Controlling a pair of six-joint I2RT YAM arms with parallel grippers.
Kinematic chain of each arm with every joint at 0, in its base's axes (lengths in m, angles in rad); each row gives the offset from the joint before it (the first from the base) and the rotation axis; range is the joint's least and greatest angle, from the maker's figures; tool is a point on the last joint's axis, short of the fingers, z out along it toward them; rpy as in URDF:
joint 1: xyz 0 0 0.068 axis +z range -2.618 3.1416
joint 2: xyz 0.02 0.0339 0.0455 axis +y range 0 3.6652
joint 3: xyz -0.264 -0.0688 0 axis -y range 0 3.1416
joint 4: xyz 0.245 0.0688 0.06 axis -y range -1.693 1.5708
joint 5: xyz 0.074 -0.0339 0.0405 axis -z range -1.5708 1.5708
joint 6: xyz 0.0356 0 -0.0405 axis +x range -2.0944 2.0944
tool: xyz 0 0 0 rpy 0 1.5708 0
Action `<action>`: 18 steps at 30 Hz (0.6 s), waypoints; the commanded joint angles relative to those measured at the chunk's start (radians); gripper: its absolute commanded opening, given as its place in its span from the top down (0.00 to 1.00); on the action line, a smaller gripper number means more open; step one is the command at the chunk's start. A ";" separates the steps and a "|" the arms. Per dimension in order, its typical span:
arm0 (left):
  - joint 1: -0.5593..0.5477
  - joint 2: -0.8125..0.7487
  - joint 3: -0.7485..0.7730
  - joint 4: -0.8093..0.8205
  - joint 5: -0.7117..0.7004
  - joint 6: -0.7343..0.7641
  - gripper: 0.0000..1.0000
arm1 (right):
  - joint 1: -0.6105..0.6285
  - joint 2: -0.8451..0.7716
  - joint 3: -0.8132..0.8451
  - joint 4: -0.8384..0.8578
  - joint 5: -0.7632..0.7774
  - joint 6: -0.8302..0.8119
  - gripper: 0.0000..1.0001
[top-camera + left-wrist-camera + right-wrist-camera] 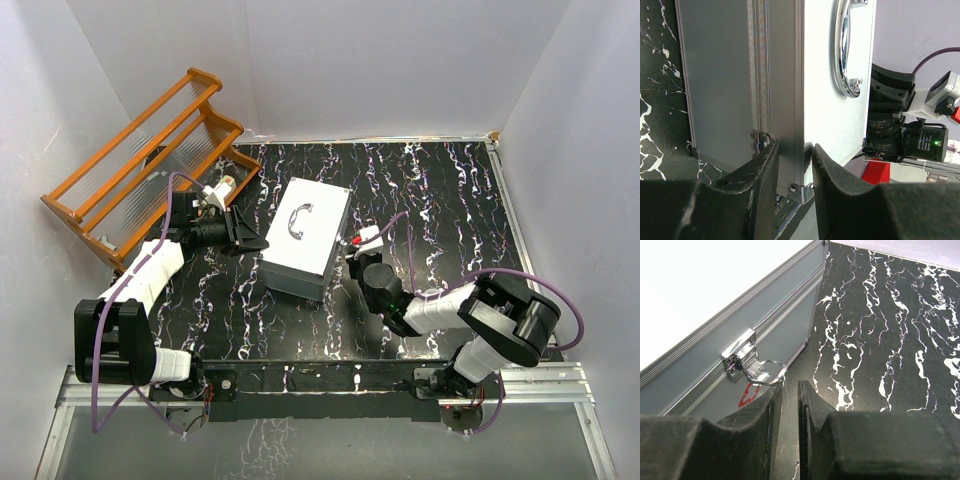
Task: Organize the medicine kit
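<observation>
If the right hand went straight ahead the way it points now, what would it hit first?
Most likely the front latch of the medicine kit: its wire loop hangs just ahead of the right hand. Depth is unclear; it might slip past the loop onto the kit's side.

The medicine kit is a grey metal rectangular case with ribbed edges and small metal fittings at the corners. It lies flat on the black marbled tabletop, near the middle, turned at an angle to the edges of the tabletop. Its broad lid faces up and looks lowered onto the body. A curved shiny handle is fixed on top of the lid. On the right side wall there is a shiny latch; its wire loop sticks out loose. A small red mark sits below it.
</observation>
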 commanded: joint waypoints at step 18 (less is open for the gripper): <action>-0.009 0.049 -0.057 -0.142 -0.180 0.074 0.71 | -0.006 -0.037 0.070 0.018 -0.072 0.018 0.78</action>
